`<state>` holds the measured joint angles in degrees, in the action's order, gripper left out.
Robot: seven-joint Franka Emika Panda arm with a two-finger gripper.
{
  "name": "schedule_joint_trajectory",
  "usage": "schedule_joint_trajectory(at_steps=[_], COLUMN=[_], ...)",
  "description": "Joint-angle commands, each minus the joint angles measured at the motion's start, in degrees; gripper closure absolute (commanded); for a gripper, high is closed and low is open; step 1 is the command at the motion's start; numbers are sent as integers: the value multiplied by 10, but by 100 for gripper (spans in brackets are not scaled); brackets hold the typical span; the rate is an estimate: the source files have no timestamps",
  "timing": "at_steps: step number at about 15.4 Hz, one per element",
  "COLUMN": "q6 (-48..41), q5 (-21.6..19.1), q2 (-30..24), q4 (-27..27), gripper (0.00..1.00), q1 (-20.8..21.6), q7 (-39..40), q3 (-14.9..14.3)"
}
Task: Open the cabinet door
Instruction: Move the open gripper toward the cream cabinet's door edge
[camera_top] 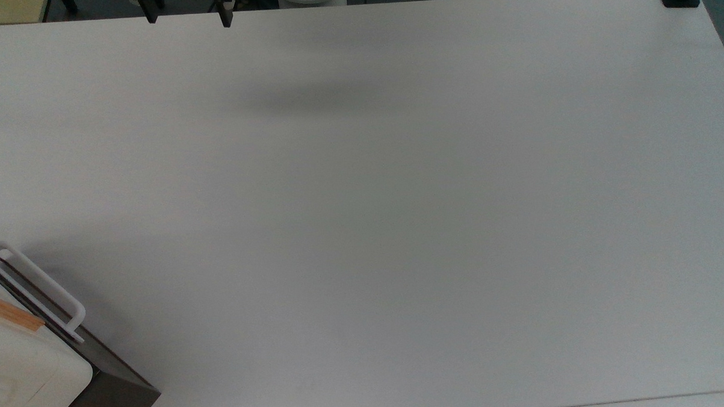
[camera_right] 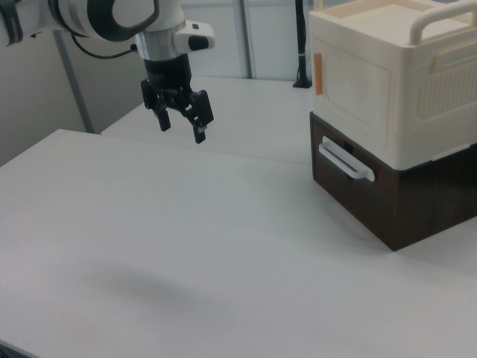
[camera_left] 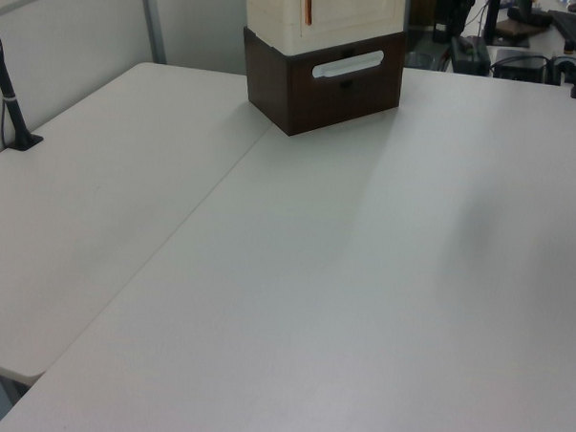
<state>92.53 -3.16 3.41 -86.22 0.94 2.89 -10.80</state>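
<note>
The gripper [camera_right: 181,124] is hanging well apart from the cabinet door [camera_right: 356,82], fingers spread and holding nothing — readied, I judge, for the copper handle [camera_right: 318,73]. The door is sitting closed above the dark drawer [camera_right: 344,168].

you're looking at a surface [camera_right: 186,246] with a smooth, matt white laminate look. the door [camera_right: 356,88] looks like cream plastic, smooth with a slight sheen, and its handle [camera_right: 319,73] is a copper-orange strip. under it the drawer [camera_right: 350,186] has a dark brown, smooth, faintly glossy face and a white plastic loop [camera_right: 345,161]. the hand [camera_right: 181,125] is matt black; the arm [camera_right: 112,16] has glossy white shells.
</note>
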Motion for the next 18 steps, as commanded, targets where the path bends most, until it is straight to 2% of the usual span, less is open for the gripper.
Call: schedule_joint_trajectory(at_steps=[1, 13, 16, 18], q6=[-12, 0, 81, 142], q5=[5, -2, -3, -9], q2=[-11, -3, 13, 25], q4=[-9, -6, -6, -5], gripper=[0, 0, 0, 4], q1=[5, 5, 5, 5], q7=[13, 13, 6, 2], q3=[-3, -2, 1, 5])
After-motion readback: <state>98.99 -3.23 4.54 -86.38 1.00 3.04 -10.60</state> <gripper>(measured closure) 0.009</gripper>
